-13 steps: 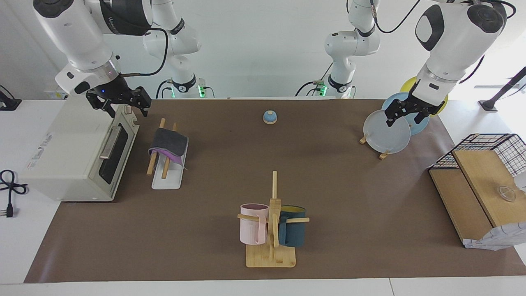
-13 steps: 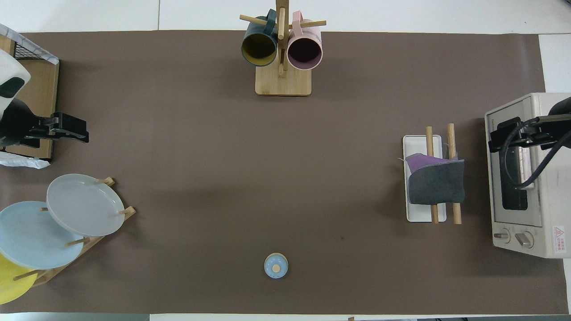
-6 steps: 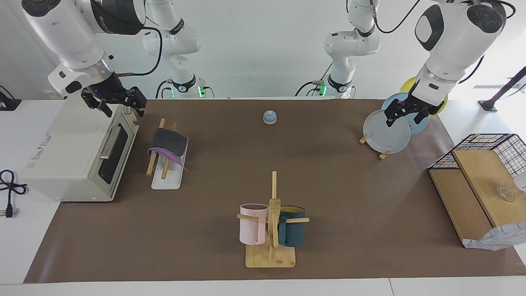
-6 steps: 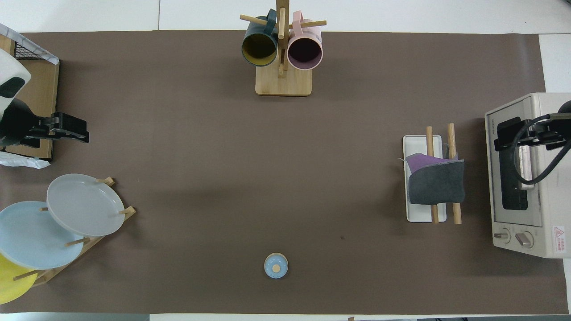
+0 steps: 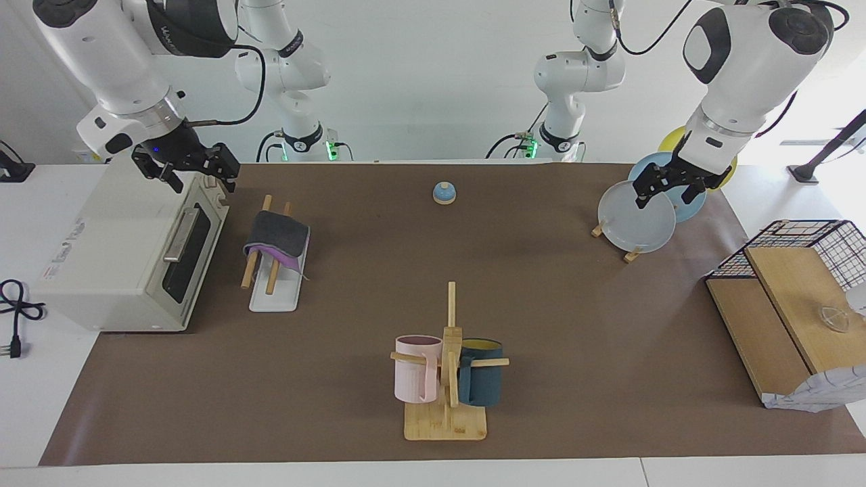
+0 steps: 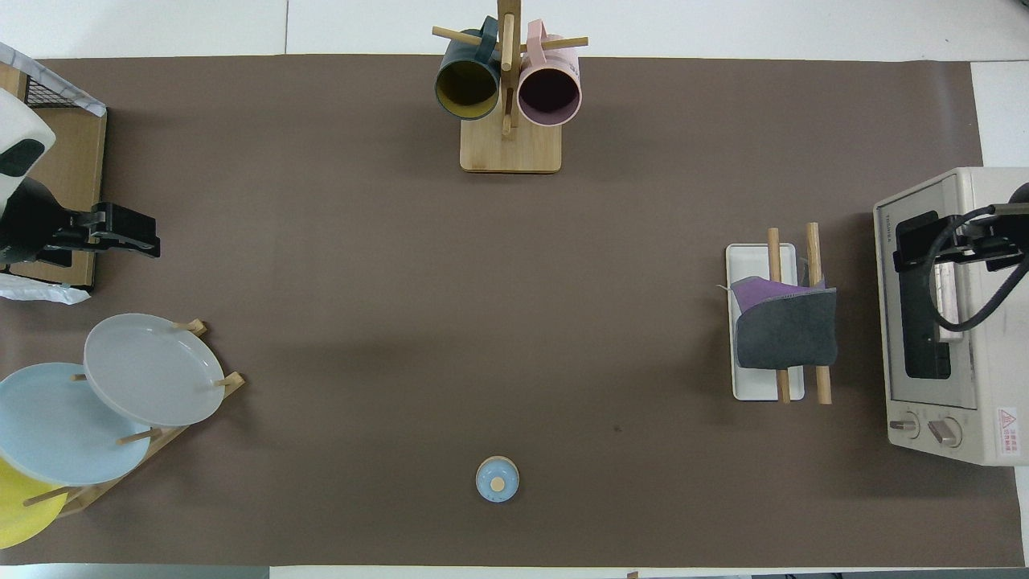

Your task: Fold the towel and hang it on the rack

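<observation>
The towel (image 5: 277,237) already hangs folded over the two wooden rods of the rack (image 5: 274,292), dark grey face up, with a purple edge showing below it on the side toward the middle of the worktop (image 5: 541,304). The rack stands just in front of the toaster oven (image 5: 128,250), at the right arm's end of the worktop. Judging from this, the hanging is done and the step in hand is to take the arms away.

The right gripper (image 5: 186,169) is up in the air over the top front edge of the toaster oven, with its jaws wide and holding nothing. The left gripper (image 5: 670,186) waits near the plates in the plate stand (image 5: 636,223), its jaws also wide and empty.

To do this step well, I think the right arm should lift and move away from the rack, not pass low over it, so that it does not pull the cloth or push the light rack. The towel lies a little uneven on the rods, so any touch could make it slide off. The arm should also stay clear of the oven door handle.

About writing: the oven has a small brand word at the top corner of its front and a red warning label near the knobs in the overhead view, and some print on its side, but none of it is readable. There is also lettering on the right arm, not readable.
</observation>
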{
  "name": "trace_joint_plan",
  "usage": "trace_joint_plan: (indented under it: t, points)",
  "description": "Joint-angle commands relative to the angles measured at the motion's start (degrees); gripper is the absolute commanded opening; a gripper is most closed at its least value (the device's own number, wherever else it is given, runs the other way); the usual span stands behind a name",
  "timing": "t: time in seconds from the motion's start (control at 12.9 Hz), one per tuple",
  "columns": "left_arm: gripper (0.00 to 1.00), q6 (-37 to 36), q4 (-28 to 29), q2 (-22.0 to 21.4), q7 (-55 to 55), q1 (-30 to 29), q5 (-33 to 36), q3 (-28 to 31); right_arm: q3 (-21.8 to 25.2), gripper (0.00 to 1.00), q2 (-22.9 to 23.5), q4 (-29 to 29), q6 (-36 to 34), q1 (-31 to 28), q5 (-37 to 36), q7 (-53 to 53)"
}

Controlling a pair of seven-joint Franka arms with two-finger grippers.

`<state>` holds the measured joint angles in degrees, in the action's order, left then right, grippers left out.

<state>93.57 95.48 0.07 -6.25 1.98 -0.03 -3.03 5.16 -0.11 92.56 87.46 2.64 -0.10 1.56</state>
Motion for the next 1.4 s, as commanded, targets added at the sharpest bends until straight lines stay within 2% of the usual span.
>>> trace_joint_plan:
  t: [0.0,1.32]
  points:
    - [1.00,-0.8,-0.1,-0.4,0.2,0.1,0.7,0.1,-1.2,1.00,0.6,-1.2,-0.5,-1.6,0.9,-0.8]
    - [1.00,-0.8,-0.1,-0.4,0.2,0.1,0.7,0.1,-1.3,1.00,0.7,-1.4,0.4,-1.0,0.2,-0.7]
